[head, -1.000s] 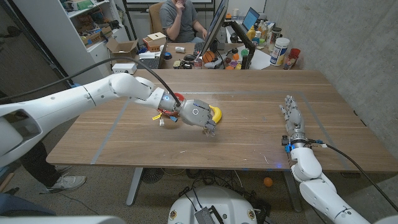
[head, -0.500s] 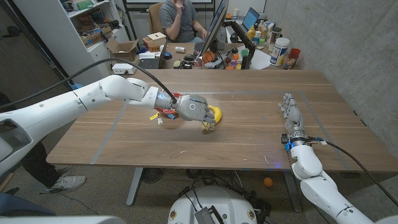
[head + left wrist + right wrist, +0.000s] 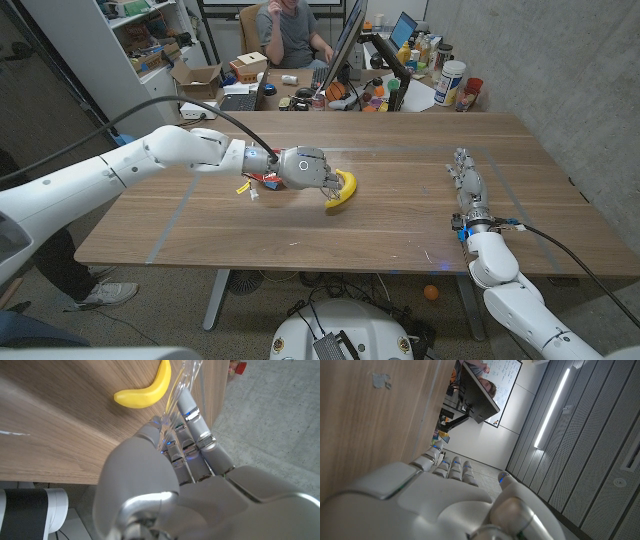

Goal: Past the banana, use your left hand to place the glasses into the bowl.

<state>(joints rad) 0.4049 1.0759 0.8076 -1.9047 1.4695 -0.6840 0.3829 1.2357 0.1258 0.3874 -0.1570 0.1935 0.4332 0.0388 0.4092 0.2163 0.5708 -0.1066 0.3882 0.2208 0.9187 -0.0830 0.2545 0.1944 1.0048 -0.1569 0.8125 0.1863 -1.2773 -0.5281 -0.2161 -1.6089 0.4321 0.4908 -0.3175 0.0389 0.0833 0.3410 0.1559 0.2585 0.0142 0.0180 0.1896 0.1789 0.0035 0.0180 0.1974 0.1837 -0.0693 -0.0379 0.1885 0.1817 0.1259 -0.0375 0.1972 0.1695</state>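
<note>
The left hand hangs over the middle of the wooden table, its fingers curled round clear glasses; in the left wrist view the transparent frame runs out past the fingertips. The banana lies just beside the hand on its right, at the fingertips, whether touching or not I cannot tell. No bowl can be made out; something red and yellow peeps from behind the wrist, too hidden to name. Bare wood stretches from the hand toward the table's near edge and across to the right. The right hand stands near the table's right edge, well apart from the left, fingers straight and holding nothing. Beyond the far edge a person sits at a cluttered desk.
</note>
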